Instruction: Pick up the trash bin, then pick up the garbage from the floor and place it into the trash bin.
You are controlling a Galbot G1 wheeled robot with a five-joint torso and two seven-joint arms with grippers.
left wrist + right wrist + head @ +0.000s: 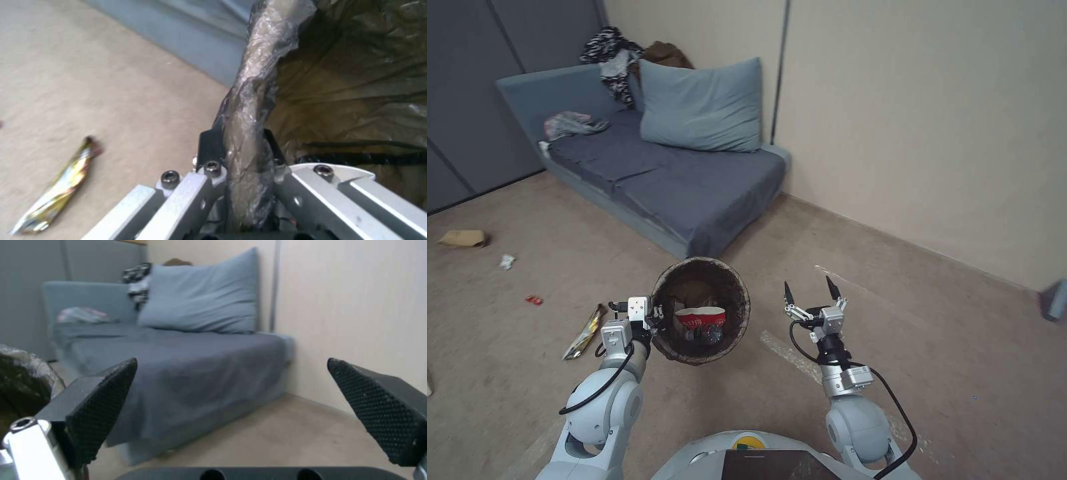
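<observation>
My left gripper [657, 319] is shut on the rim of the trash bin [734, 280], holding it off the floor in front of me. The bag-covered rim [249, 110] runs between the clamped fingers in the left wrist view. A crushed red-and-white cup [700, 317] and a clear bottle [712, 333] lie inside the bin. On the floor to the left lie a gold snack wrapper [584, 331], a small red scrap [534, 300], a white wad [508, 261] and tan paper [464, 238]. My right gripper [812, 291] hangs open and empty right of the bin.
A grey-blue sofa bed [687, 187] with a big cushion [704, 107] and heaped clothes stands ahead against the beige wall [927, 120]. Dark panels [467, 100] close the left side. Open carpet spreads to the right, with a grey object [1056, 300] at its far edge.
</observation>
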